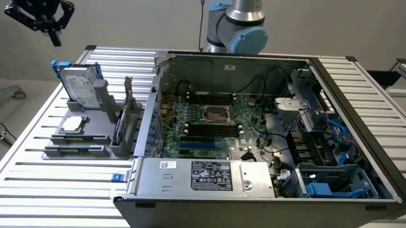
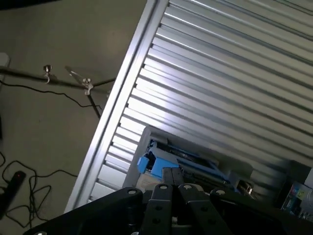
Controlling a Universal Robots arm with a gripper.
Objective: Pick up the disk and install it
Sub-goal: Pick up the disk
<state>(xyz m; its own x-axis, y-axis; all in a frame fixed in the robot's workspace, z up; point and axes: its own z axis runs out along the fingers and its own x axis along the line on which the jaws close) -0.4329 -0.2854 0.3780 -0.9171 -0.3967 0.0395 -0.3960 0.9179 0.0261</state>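
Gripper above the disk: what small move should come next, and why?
Probably open the jaws. The gripper is shut and empty, hanging well above the disk, which stands upright in its grey holder, untouched. Shut, it could not straddle the disk's top edge on the way down.
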